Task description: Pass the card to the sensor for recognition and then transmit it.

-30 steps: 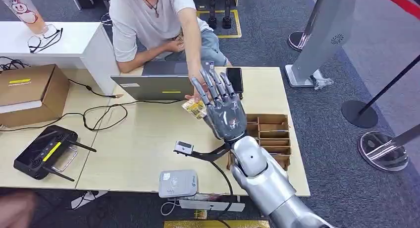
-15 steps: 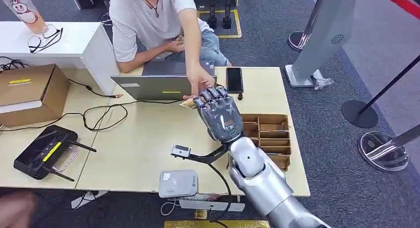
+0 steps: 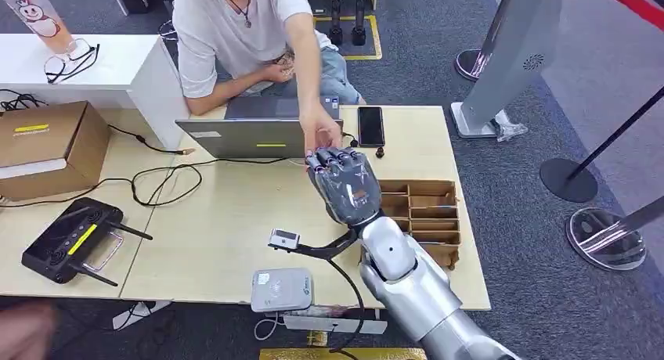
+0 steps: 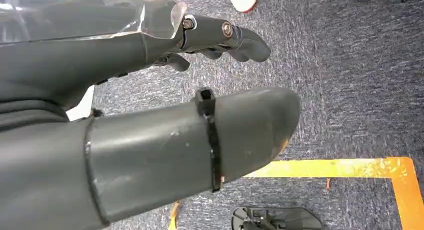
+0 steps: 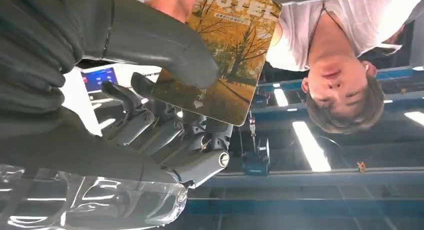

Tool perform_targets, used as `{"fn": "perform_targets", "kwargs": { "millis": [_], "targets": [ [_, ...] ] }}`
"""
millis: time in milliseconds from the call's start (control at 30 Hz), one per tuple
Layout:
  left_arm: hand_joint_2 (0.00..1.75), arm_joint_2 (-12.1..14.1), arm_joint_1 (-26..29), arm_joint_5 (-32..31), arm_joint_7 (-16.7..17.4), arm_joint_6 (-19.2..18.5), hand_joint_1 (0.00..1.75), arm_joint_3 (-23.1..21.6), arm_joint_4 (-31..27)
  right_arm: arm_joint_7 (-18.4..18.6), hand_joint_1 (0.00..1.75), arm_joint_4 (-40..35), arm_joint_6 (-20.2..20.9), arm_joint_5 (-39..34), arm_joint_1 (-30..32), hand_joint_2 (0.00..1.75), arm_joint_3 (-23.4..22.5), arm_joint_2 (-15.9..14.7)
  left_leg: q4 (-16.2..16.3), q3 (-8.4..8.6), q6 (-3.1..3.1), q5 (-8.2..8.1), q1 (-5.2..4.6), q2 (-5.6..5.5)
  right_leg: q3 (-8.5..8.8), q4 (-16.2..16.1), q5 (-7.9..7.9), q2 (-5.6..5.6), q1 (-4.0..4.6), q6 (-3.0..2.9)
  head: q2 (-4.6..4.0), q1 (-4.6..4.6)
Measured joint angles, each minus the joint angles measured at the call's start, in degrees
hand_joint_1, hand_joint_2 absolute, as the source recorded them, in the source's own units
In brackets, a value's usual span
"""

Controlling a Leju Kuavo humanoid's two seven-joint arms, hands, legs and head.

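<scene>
Two hands meet over the table's far side: the right hand [image 3: 344,181] curls thumb and fingers on the card [image 5: 225,60], the person's hand [image 3: 319,133] delivering it; left hand [image 4: 150,140] hangs empty.

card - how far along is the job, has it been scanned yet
Done: the right hand has closed on the card, thumb pressed on its face, while the person's hand still touches it at the far end. In hand: taking the card over. Left: carrying it to the sensor, the flat grey-white box near the table's front edge, then passing it on. No scan is visible yet.
</scene>
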Motion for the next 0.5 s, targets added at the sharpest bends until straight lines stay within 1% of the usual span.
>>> {"fn": "perform_targets", "kwargs": {
  "millis": [300,400,500],
  "targets": [
    [0.00,0.00,0.00,0.00,0.00,0.07,0.00,0.00,0.00,-0.37,1.75,0.00,0.78,-0.94,0.04,1.75,0.00,0.05,0.00,0.00,0.00,0.00,0.00,0.00,0.00,0.00,0.00,0.00,0.00,0.00,0.00,-0.02],
    [0.00,0.00,0.02,0.15,0.00,0.17,0.00,0.00,0.00,-2.93,1.75,-0.15,2.78,-6.59,0.31,1.75,-0.02,0.37,0.00,0.00,0.00,0.00,0.00,0.00,0.00,0.00,0.00,0.01,0.00,0.00,0.00,0.00],
    [0.00,0.00,0.06,0.20,-0.15,0.22,0.00,0.00,0.00,-5.53,1.75,-0.76,6.18,-13.06,0.82,1.75,-0.07,0.79,0.00,0.00,0.00,0.00,0.00,0.00,0.00,0.00,0.00,0.00,0.00,0.00,0.00,0.00]
  ]
}}
